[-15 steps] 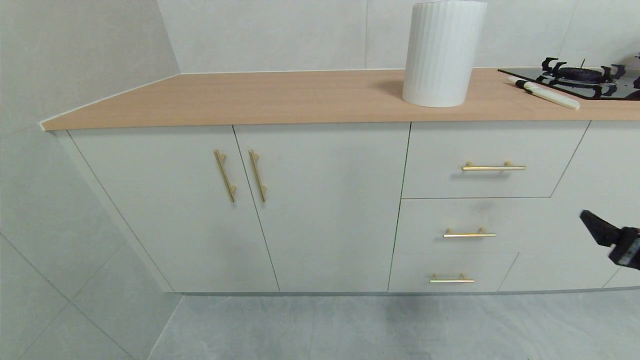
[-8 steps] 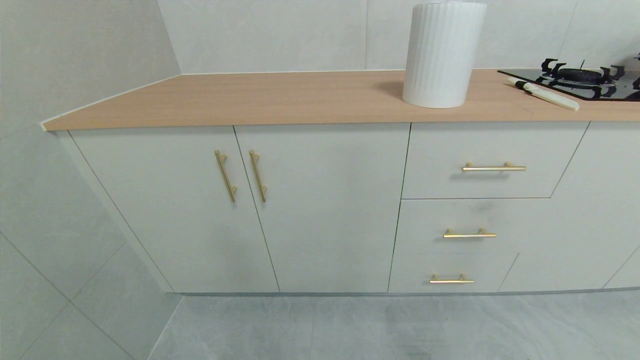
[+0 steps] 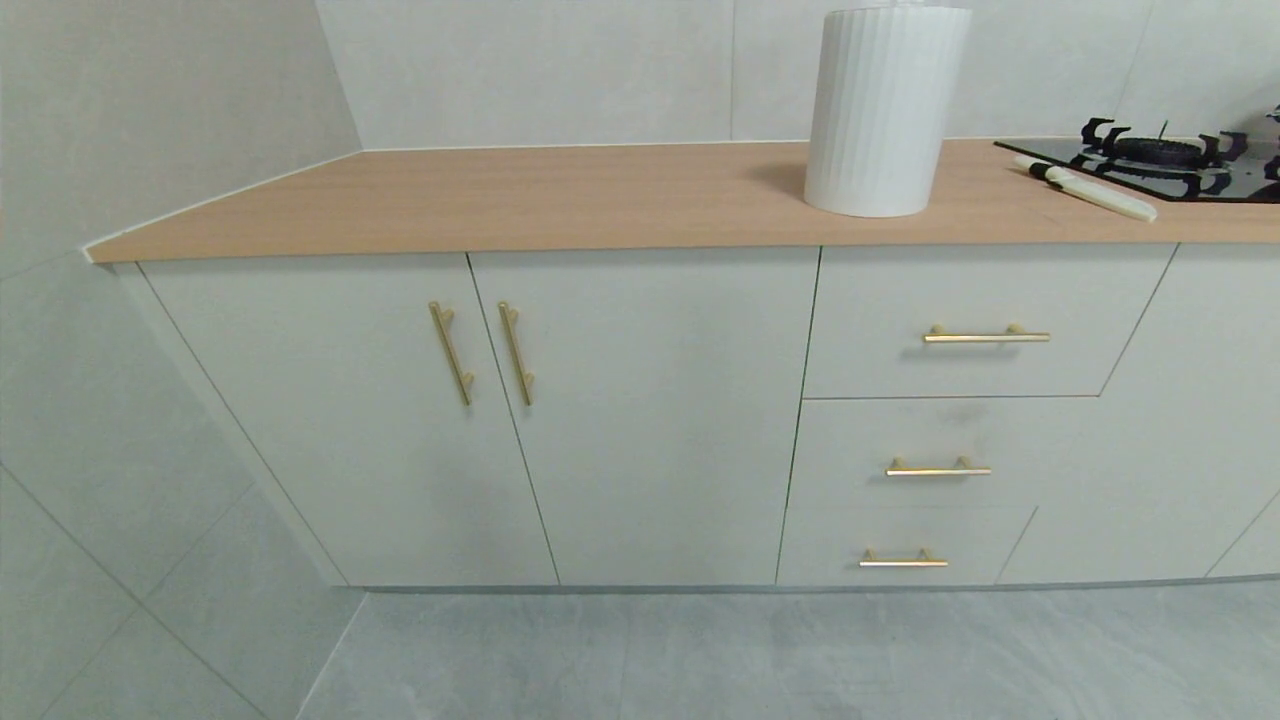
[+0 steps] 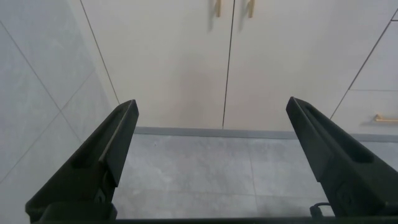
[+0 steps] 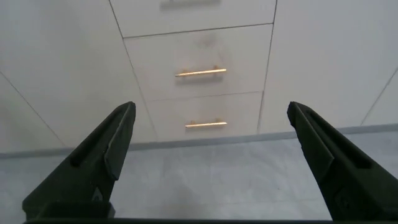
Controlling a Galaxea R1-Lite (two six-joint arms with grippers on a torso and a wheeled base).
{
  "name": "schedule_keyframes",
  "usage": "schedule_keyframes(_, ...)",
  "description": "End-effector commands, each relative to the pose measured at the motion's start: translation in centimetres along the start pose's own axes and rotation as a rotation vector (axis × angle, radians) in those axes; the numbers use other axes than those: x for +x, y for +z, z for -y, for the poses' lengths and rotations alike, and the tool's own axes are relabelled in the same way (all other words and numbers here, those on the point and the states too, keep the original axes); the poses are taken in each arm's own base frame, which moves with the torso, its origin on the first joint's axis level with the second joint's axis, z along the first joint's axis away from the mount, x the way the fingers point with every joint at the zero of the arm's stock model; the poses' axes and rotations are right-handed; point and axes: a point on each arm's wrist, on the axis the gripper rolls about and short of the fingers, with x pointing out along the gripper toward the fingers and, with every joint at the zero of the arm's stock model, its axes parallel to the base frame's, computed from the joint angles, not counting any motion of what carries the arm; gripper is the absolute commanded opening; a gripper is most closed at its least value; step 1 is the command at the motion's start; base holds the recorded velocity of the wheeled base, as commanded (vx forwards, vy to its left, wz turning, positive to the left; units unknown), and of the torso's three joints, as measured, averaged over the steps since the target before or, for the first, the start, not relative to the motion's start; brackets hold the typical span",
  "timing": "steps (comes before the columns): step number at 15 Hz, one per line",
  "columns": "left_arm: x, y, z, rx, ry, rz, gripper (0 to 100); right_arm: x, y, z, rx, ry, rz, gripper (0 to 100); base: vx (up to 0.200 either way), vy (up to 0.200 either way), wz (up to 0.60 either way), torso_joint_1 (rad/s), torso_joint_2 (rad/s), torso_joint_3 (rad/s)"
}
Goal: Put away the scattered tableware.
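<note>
On the table [image 3: 500, 200], a white ribbed container [image 3: 885, 110] stands near the front edge, and a knife [image 3: 1085, 188] lies toward the right end, touching the corner of the stove [image 3: 1165, 165]. The left end effector [image 4: 211, 104] is wide open and empty, facing the cabinet doors [image 4: 186, 56]. The right end effector [image 5: 211, 107] is also wide open and empty, before the drawers [image 5: 199, 62].

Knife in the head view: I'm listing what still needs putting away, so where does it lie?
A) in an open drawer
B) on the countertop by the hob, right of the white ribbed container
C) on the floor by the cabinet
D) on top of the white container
B: the knife lies flat on the wooden countertop by the hob, right of the white ribbed container.
</note>
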Motion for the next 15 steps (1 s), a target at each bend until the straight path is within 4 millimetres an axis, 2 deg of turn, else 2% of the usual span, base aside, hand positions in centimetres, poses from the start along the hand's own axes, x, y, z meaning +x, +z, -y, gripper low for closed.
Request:
schedule_keyframes(1, 0.02, -0.02, 0.0, -0.001, 0.0, -0.002, 100, -0.23, -0.28, 0.04, 0.001, 0.007, 0.025, 100, 0.0, 0.0, 0.0, 0.0, 0.0, 0.0)
schedule_keyframes(5, 0.02, -0.02, 0.0, -0.001, 0.0, -0.002, 100, -0.23, -0.33, -0.01, -0.074, 0.035, 0.018, 100, 0.0, 0.0, 0.0, 0.0, 0.0, 0.0)
schedule_keyframes(7, 0.01, 0.03, 0.0, 0.001, 0.0, -0.001, 100, -0.26, -0.9, 0.06, -0.157, 0.029, -0.042, 100, 0.0, 0.0, 0.0, 0.0, 0.0, 0.0)
schedule_keyframes(14, 0.02, -0.02, 0.0, 0.001, 0.0, -0.002, 100, -0.23, -0.8, 0.05, -0.118, 0.031, -0.027, 100, 0.0, 0.0, 0.0, 0.0, 0.0, 0.0)
schedule_keyframes(15, 0.02, -0.02, 0.0, 0.001, 0.001, -0.002, 100, -0.23, -0.8, 0.05, -0.117, 0.031, -0.027, 100, 0.2, 0.0, 0.0, 0.002, 0.01, 0.002)
